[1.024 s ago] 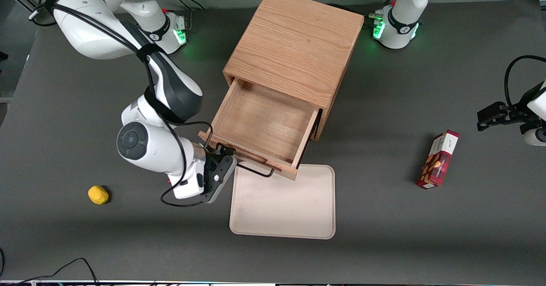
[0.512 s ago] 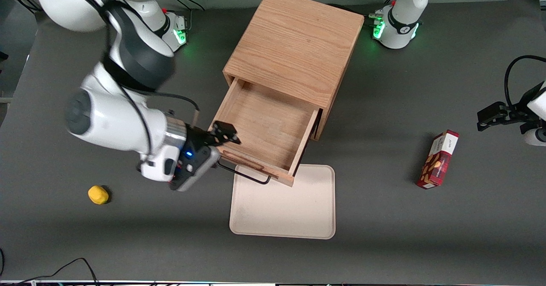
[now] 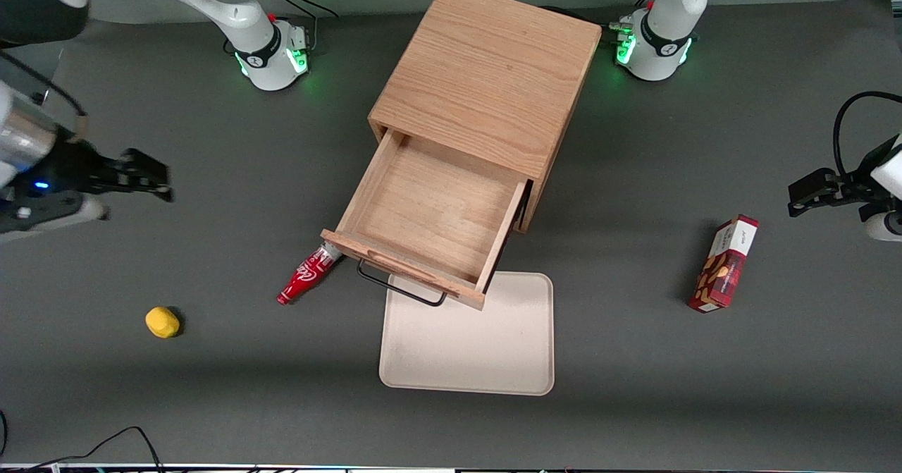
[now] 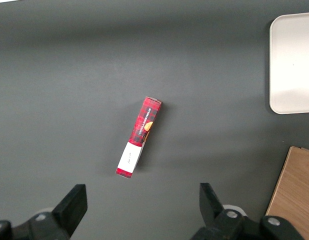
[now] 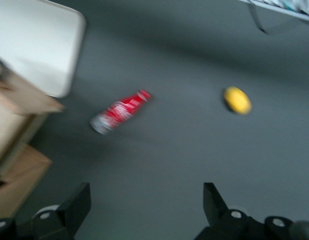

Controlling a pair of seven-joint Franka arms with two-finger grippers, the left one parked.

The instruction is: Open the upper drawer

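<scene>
The upper drawer [image 3: 430, 209] of the boxy wooden cabinet [image 3: 486, 71] stands pulled out, its plain wood inside bare. Its thin black wire handle [image 3: 400, 287] juts over the tray. The lower drawer is hidden beneath it. My gripper [image 3: 151, 175] is open and empty, raised above the table toward the working arm's end, well apart from the drawer. In the right wrist view its fingers [image 5: 77, 202] are spread wide over bare table, with the drawer's corner [image 5: 19, 95] at the view's edge.
A red tube [image 3: 308, 274] lies on the table beside the drawer front; it also shows in the right wrist view [image 5: 119, 111]. A yellow object [image 3: 162, 321] lies nearer the front camera. A cream tray [image 3: 468, 339] sits in front of the drawer. A red box [image 3: 724, 263] lies toward the parked arm's end.
My gripper has let go of the handle and swung away from the drawer toward the working arm's end, rising. The red tube beside the drawer front has come into sight. The drawer stays pulled out.
</scene>
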